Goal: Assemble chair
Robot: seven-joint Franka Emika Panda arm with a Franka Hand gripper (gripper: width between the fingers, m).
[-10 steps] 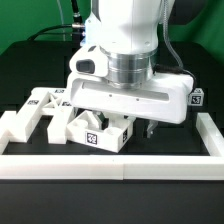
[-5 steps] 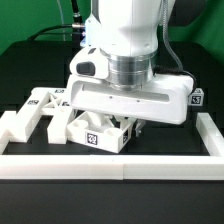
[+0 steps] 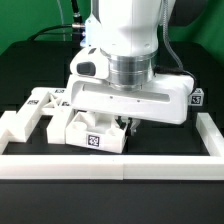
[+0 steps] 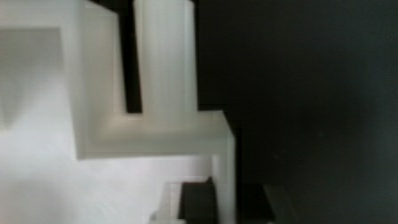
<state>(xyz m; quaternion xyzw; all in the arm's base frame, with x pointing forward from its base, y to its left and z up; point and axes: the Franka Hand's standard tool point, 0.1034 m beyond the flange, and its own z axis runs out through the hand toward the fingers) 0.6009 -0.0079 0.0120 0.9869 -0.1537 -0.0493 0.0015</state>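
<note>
A boxy white chair part with a square tag on its front lies just under the arm's big white hand. My gripper reaches down at this part's edge on the exterior view's right. In the wrist view the two dark fingers stand close together with a thin white wall of the part between them, so my gripper is shut on that wall. The hand hides most of the part's top in the exterior view.
More white tagged chair parts lie at the exterior view's left, with a chunky frame piece in front of them. A small tagged peg sits at the right. A long white border wall runs along the front and right.
The fingers have closed from wide open onto the white part's wall. The part has shifted slightly and now sits flatter. The arm has barely moved.
</note>
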